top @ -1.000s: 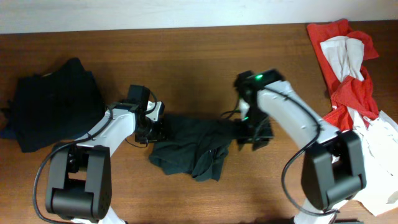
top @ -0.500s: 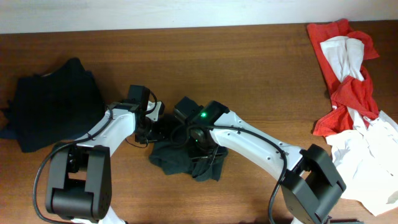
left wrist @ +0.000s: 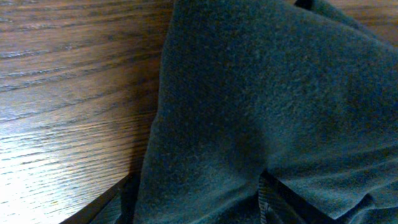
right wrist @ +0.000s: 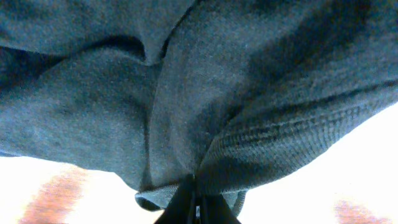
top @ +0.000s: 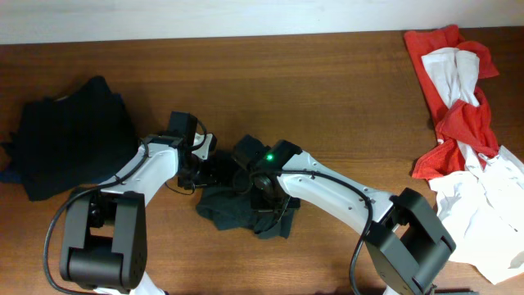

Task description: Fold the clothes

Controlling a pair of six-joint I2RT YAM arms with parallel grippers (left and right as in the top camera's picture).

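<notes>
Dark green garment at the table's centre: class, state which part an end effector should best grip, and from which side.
Probably the lower-left edge of the dark green garment, approached from above on the near side. It lies crumpled; the left end effector and right end effector crowd its upper part, the right one pinching a fold, while that lower edge lies free on the table.

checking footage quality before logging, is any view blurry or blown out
Overhead: evenly lit, sharp, only soft shadows. Left wrist: the dark garment fills most of the frame, slightly soft; glare on the table at lower left. Right wrist: fabric weave is readable, but the background below it is blown out white.
</notes>
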